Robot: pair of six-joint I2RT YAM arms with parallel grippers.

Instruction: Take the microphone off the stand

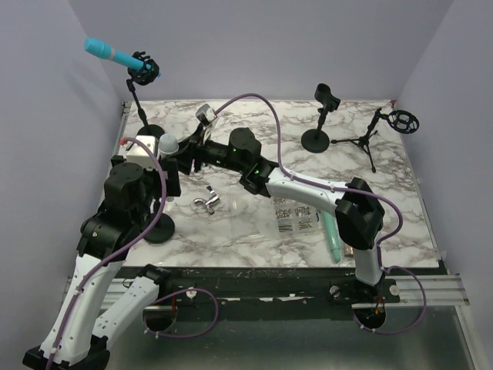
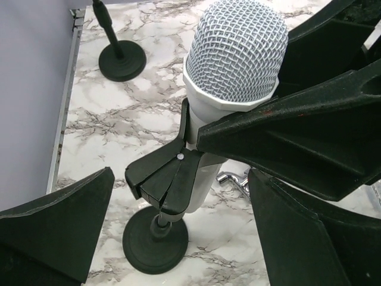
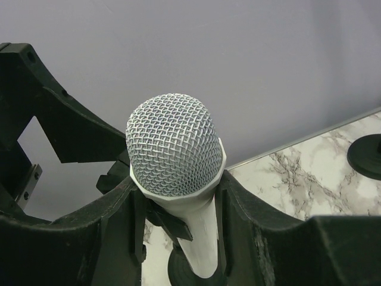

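one white microphone (image 3: pixel 175 155), mesh head up, seated in the black clip (image 2: pixel 164 182) of its stand (image 2: pixel 155 241). right gripper (image 3: pixel 178 232): fingers (image 3: pixel 268 238) pinching the microphone body just below the head, one either side. left gripper (image 2: pixel 178 185): fingers (image 2: pixel 59 226) spread wide, clip and microphone between them, touching neither. stand base on the marble table (image 2: pixel 119 125), below the left gripper.

From above you see only the mesh head of the white handheld microphone (image 1: pixel 169 143); the arms hide its body, and the right wrist view shows its lower end
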